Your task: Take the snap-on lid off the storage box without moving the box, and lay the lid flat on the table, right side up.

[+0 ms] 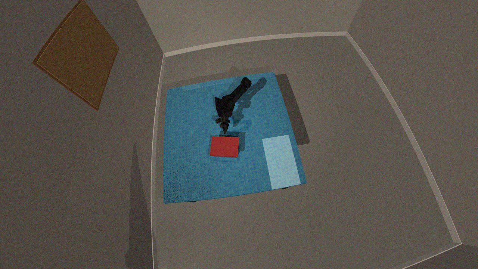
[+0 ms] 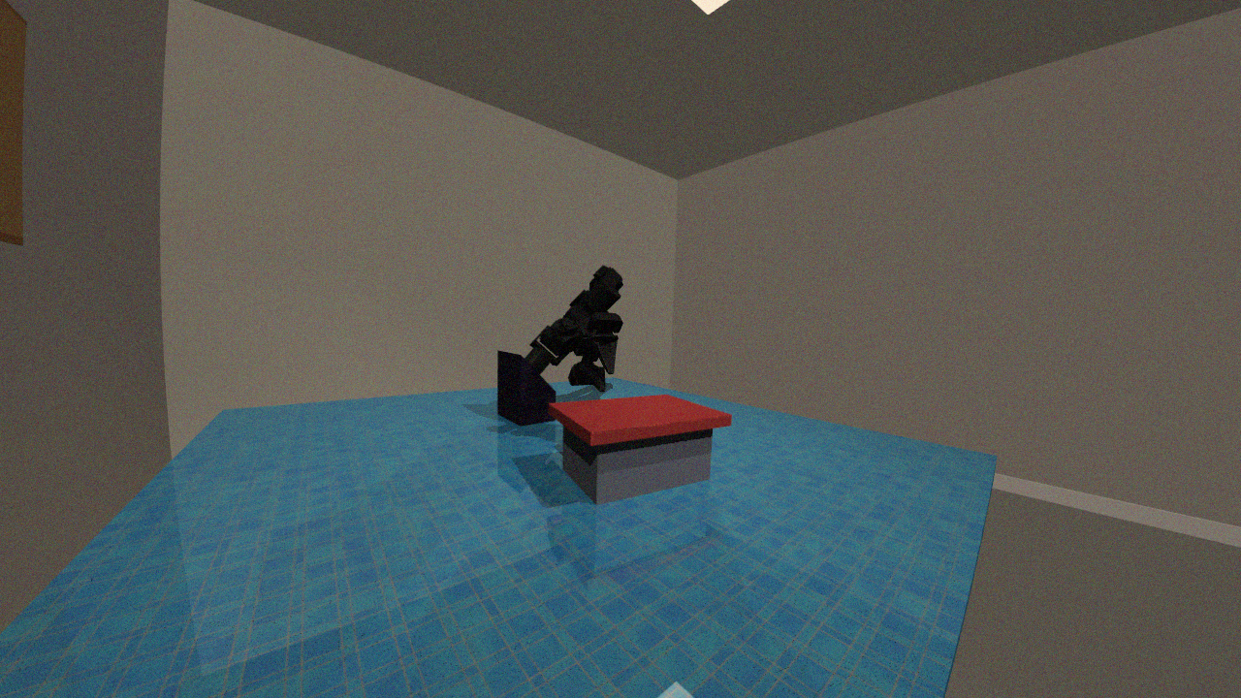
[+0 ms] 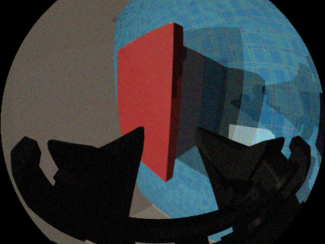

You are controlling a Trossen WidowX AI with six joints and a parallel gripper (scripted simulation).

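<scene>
A thick, flat red lid [image 1: 224, 146] [image 2: 642, 416] [image 3: 147, 91] sits level on a squared grey storage box [image 2: 654, 466] [image 3: 191, 102], its edges jutting past the walls like a small roof, as a black robot arm [image 1: 233, 100] [image 2: 572, 325] bends over the table [image 1: 190, 180] [image 2: 347, 564] [image 3: 271, 41]. The claw [image 1: 224, 132] [image 2: 607, 382] [image 3: 170, 131] is spread, with a gap between its two pointed, wedge-shaped fingers and nothing pinched in it. It hangs beside the box on the side of the arm's dark, angular base [image 1: 217, 105] [image 2: 521, 398], its tips near the lid's edge in the overhead view and apart from the lid in the exterior one.

The lid's top is smooth, plain and matte, a rectangle with crisp corners and straight sides. Beneath its rim, a dark band crosses the upper part of the box, whose lower walls are flat and paler. The box stands upright on the table (a showy blue surface, checked like a picnic cloth, with thin light lines and a glossy sheen that carries reflections).

The arm is a chain of chunky, dull black segments. On the wall hangs a brown, flat-faced panel [image 1: 76, 55] [image 2: 10, 130] with a raised edge. The lid is still to be taken off; whether its snaps are fastened cannot be told from these views.
</scene>
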